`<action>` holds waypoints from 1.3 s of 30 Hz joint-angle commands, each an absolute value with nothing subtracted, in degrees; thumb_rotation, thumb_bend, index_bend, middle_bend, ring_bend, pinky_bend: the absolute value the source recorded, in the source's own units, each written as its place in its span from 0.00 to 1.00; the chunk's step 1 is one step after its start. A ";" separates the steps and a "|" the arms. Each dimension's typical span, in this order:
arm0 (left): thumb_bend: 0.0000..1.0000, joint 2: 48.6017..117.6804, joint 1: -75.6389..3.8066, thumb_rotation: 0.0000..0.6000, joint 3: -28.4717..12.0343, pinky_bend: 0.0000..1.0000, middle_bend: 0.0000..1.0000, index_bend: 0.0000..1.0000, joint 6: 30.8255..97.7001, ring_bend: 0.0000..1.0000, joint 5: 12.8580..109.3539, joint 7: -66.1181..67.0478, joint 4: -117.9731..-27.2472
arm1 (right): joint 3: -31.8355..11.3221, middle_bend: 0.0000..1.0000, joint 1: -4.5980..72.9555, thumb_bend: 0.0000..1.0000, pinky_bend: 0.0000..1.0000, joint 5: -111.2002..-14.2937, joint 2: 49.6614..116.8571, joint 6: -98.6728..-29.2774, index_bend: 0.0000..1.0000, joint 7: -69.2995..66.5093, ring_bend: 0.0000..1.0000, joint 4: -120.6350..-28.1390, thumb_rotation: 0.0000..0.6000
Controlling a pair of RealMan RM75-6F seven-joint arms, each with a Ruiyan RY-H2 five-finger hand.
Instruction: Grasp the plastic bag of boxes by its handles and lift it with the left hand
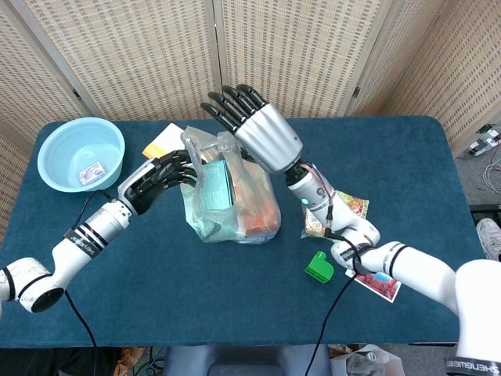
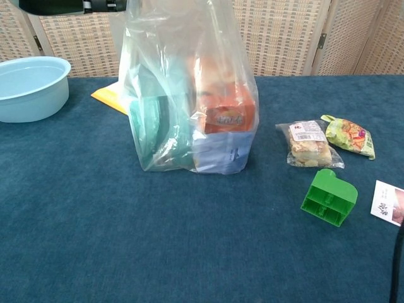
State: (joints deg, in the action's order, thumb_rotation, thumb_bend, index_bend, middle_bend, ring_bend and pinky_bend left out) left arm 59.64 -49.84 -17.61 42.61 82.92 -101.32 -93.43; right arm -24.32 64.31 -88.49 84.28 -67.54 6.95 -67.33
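Presently, plastic bag of boxes (image 1: 232,200) stands upright on the blue surface (image 1: 156,298), both hands at its top.
Left hand (image 1: 160,177) reaches into the bag's left upper edge, fingers curled at the plastic; whether the handles are gripped cannot be told. Right hand (image 1: 254,129) hovers over the bag's mouth, fingers spread, holding nothing. Light blue bowl (image 1: 81,153) sits left of the bag; green block (image 2: 329,197) and two snack packets (image 2: 308,144) lie to its right.

Plastic bag (image 2: 189,88): thin clear film, glossy, creased. Boxes (image 2: 224,117) inside: printed card. Table (image 2: 126,240): matt blue cloth, fine nap. Bowl (image 1: 81,153), at the bag's 9 o'clock: smooth pale-blue plastic. Right hand (image 1: 258,129): satin silver shell, black fingers. Block (image 2: 328,197): green plastic.
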 commanded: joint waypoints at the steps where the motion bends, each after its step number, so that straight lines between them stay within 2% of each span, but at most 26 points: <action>1: 0.21 59.53 -50.04 0.56 -17.52 0.35 0.28 0.30 42.34 0.32 83.17 -101.80 -93.39 | -23.99 0.18 66.41 0.00 0.21 -89.91 86.65 -69.23 0.17 5.48 0.14 -64.80 1.00; 9: 0.21 59.21 -50.47 0.55 -17.17 0.35 0.28 0.30 42.29 0.32 84.57 -104.50 -93.44 | -24.28 0.18 67.44 0.00 0.19 -89.87 89.31 -73.08 0.17 5.87 0.12 -64.15 1.00; 13: 0.21 59.02 -50.58 0.52 -16.75 0.35 0.28 0.30 43.07 0.32 86.24 -107.37 -93.48 | -24.63 0.18 67.71 0.00 0.17 -89.11 90.04 -73.94 0.17 6.53 0.11 -64.75 1.00; 21: 0.21 58.74 -51.82 0.35 -14.87 0.33 0.28 0.30 44.02 0.31 89.75 -111.85 -92.25 | -25.69 0.17 67.98 0.00 0.14 -87.32 90.74 -75.32 0.16 8.80 0.08 -66.95 1.00; 25: 0.21 58.89 -52.44 0.26 -14.21 0.26 0.28 0.29 44.44 0.30 90.10 -113.01 -91.65 | -25.80 0.16 67.80 0.00 0.13 -86.78 90.83 -75.87 0.14 9.19 0.07 -67.86 1.00; 39: 0.20 59.56 -54.77 0.17 -12.19 0.26 0.28 0.29 46.97 0.30 92.28 -118.70 -90.49 | -26.16 0.15 68.42 0.00 0.10 -85.11 90.49 -74.88 0.11 10.75 0.04 -69.43 1.00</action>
